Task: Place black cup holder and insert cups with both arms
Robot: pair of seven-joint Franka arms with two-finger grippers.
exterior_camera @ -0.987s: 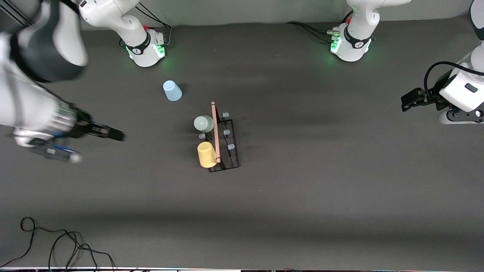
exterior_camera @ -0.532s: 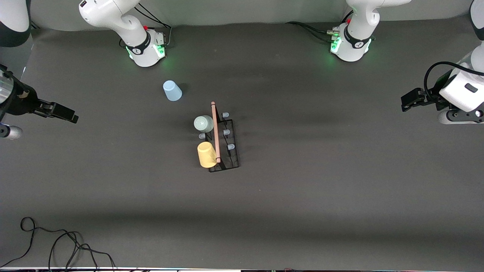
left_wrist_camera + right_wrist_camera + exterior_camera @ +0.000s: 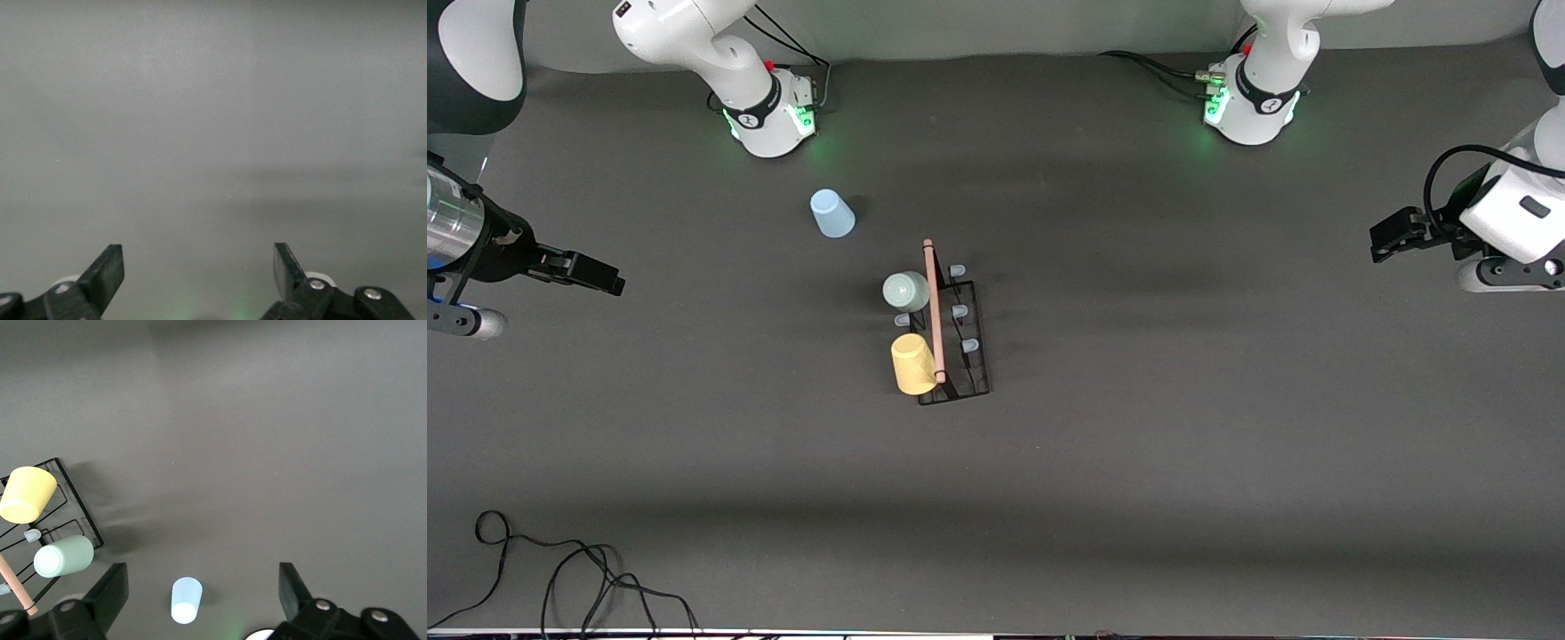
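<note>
Yellow cup (image 3: 913, 364) and grey-green cup (image 3: 905, 291) sit on the black cup holder (image 3: 958, 336), frame centre. Light blue cup (image 3: 831, 213) stands upper-left of it, off the rack (last one, I judge). Right gripper (image 3: 605, 277) hangs at frame's left edge, jaws apart and empty; next it must reach that cup. Left gripper (image 3: 1385, 242) waits at right edge, also spread wide w/ nothing held.

The rack (image 3: 953, 331) stands upright mid-worktop: thin black wire with a rectangular base, a light wooden rod (image 3: 933, 307) along its top, and pegs with pale bluish tips. The yellow cup (image 3: 912, 364) sits on a peg on the side toward the right arm's end, at the rack's end nearer the front camera. The grey-green cup (image 3: 905, 291) sits on that same side, farther from the camera. The light blue cup (image 3: 831, 213) stands upside down on the worktop, well apart from the rack, nearer the right arm's base.
</note>
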